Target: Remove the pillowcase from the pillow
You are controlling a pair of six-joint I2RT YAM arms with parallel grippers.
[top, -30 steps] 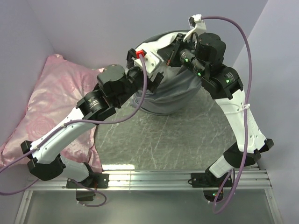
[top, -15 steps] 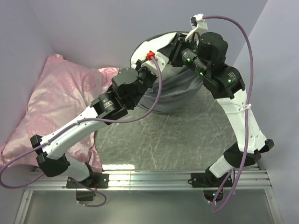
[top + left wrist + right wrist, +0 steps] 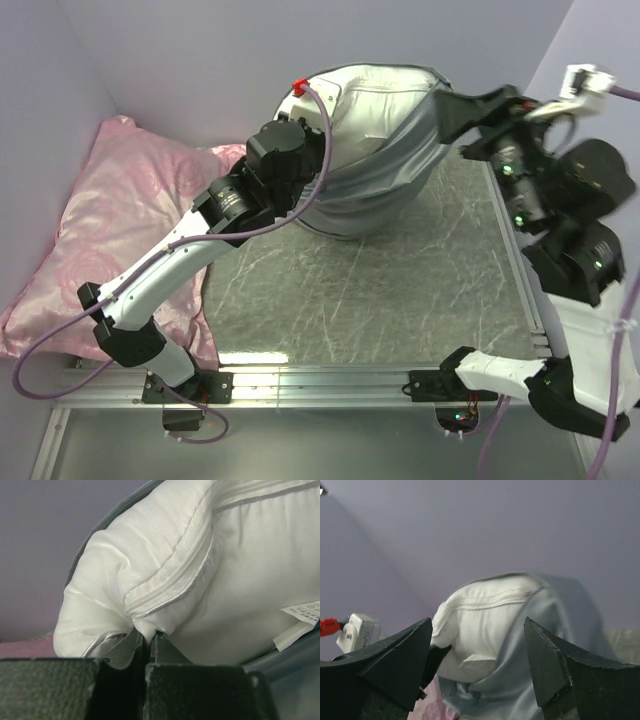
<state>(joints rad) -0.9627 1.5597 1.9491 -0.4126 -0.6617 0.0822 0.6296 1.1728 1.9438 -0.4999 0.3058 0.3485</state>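
Silver-grey pillowcase (image 3: pixel 385 190) bunched at upper centre of the overhead view on the marbled bench (image 3: pixel 380 300), white pillow (image 3: pixel 240 560) bulging from its open end, left gripper (image 3: pixel 147 645) jaws clamped on the pillow's seamed corner, right gripper (image 3: pixel 477 630) jaws spread wide at upper right, pink rose-patterned pillow (image 3: pixel 110 220) at left.

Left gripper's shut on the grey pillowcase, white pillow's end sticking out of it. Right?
No. The left gripper is shut on a seamed corner of the white pillow, not on the grey pillowcase, as the left wrist view shows. The pillow's end does stick out.
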